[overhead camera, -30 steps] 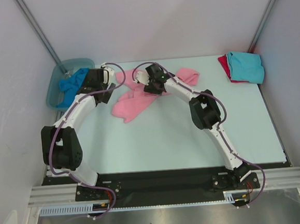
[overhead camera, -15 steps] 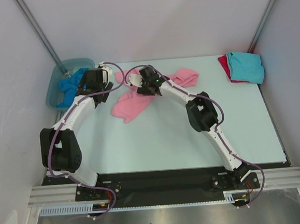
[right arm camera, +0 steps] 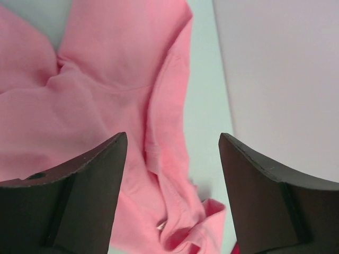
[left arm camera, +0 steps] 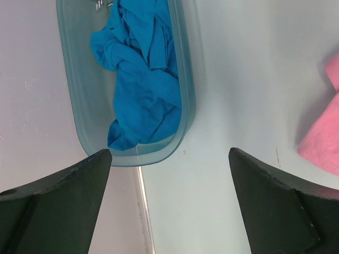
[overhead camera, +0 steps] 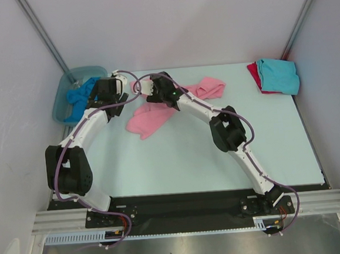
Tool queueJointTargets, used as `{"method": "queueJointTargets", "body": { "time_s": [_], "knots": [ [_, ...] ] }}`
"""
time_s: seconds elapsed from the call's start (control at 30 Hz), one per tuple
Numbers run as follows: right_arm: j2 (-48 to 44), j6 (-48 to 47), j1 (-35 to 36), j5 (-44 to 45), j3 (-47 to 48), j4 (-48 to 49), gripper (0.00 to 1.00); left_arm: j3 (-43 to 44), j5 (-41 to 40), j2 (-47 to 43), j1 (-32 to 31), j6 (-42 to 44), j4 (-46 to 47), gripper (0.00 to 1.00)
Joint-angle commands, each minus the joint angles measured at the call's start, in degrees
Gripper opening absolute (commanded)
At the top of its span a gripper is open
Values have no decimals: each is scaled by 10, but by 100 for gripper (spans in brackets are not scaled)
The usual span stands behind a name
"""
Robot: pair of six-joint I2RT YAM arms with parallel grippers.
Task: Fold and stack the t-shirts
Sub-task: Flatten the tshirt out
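Observation:
A large light pink t-shirt (overhead camera: pixel 149 120) lies crumpled at the back middle of the table. My right gripper (overhead camera: pixel 145 89) hovers over its back left part. In the right wrist view the right gripper (right arm camera: pixel 173 136) is open, with bunched pink t-shirt (right arm camera: pixel 106 95) below and nothing between its fingers. My left gripper (overhead camera: pixel 112 99) hangs open beside the tub (overhead camera: pixel 59 106). In the left wrist view the left gripper (left arm camera: pixel 169 151) frames bare table. A brighter blue t-shirt (left arm camera: pixel 143 90) lies heaped in the tub (left arm camera: pixel 185 106). A folded turquoise t-shirt (overhead camera: pixel 279 76) rests on a red one (overhead camera: pixel 252 72) at the back right.
White walls close in the table at the back and on both sides, with slanted metal posts (overhead camera: pixel 45 39) in the back corners. The table's left edge (left arm camera: pixel 140 201) runs just below the tub. The two arms arch toward each other over the table's back half.
My right gripper has slid left across the pink t-shirt toward the left gripper. The left gripper held still. The pink cloth has barely moved.

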Motion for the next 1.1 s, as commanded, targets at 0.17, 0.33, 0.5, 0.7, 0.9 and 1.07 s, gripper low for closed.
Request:
{"method": "queueJointTargets", "body": {
  "time_s": [0.17, 0.33, 0.5, 0.7, 0.9, 1.07],
  "knots": [
    [34, -44, -22, 9, 24, 47, 76, 22, -1, -1, -2, -10, 13, 99],
    [86, -22, -59, 14, 74, 4, 76, 14, -4, -6, -2, -9, 12, 99],
    [73, -12, -67, 11, 42, -8, 75, 13, -7, -4, -2, -2, 14, 99],
    [54, -6, -70, 20, 3, -4, 69, 29, -4, 11, -2, -7, 14, 99],
    [50, -3, -72, 48, -8, 5, 0, 39, 2, 19, -2, -13, 10, 99],
    [17, -15, -72, 82, -11, 31, 0, 42, 8, 21, -3, -16, 4, 99]
  ]
}}
